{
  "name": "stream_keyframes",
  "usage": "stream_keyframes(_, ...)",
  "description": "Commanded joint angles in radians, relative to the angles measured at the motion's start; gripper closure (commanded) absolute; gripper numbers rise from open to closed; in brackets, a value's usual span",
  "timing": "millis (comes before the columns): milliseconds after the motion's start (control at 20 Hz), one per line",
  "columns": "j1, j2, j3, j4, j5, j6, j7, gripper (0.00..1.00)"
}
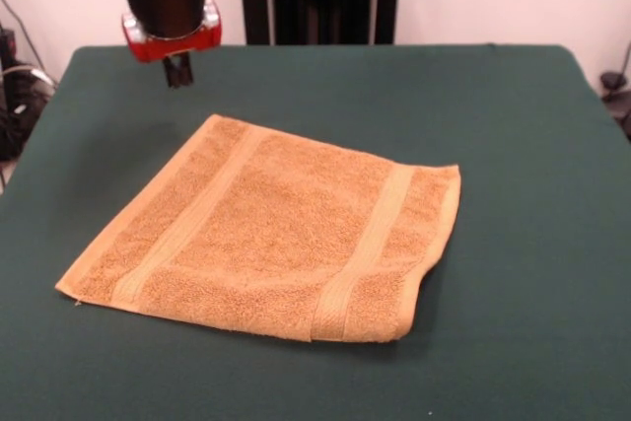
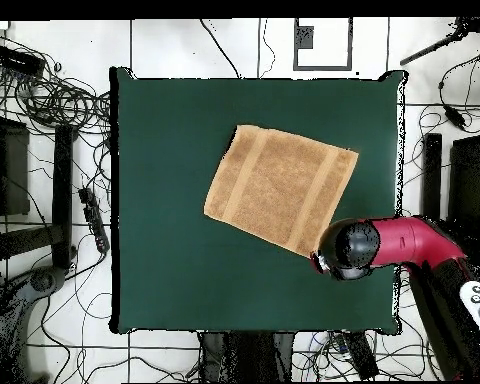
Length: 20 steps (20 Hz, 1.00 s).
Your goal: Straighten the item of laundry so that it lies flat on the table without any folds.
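- Your orange-tan terry towel (image 1: 271,239) lies spread near the middle of the green worktop (image 1: 513,125), turned askew to its edges.
- No fold shows on top; its front-view right edge looks slightly lifted or doubled under, so flattening seems nearly complete.
- The gripper (image 1: 177,70) hangs above the worktop beside one towel corner, holding nothing; its fingers are closed.

Bare table (image 1: 532,145) rings the towel (image 1: 276,239) on every side; only the gripper (image 1: 177,71) hangs nearby, seemingly above its far corner.
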State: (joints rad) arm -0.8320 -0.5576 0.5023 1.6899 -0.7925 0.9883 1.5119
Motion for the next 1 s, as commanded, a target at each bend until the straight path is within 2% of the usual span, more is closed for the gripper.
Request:
stream_keyframes(50,0.022,0.022,0.166,-0.003,0.0,-0.147,-0.229,1.0)
stream_keyframes(300,0.019,0.046,0.163,-0.001,-0.026,-0.198,-0.214,1.0)
stream_keyframes(650,0.056,0.083,0.127,-0.027,-0.076,-0.237,-0.184,1.0)
stream_keyframes(1000,0.068,0.106,0.129,-0.042,-0.06,-0.24,-0.176,1.0)
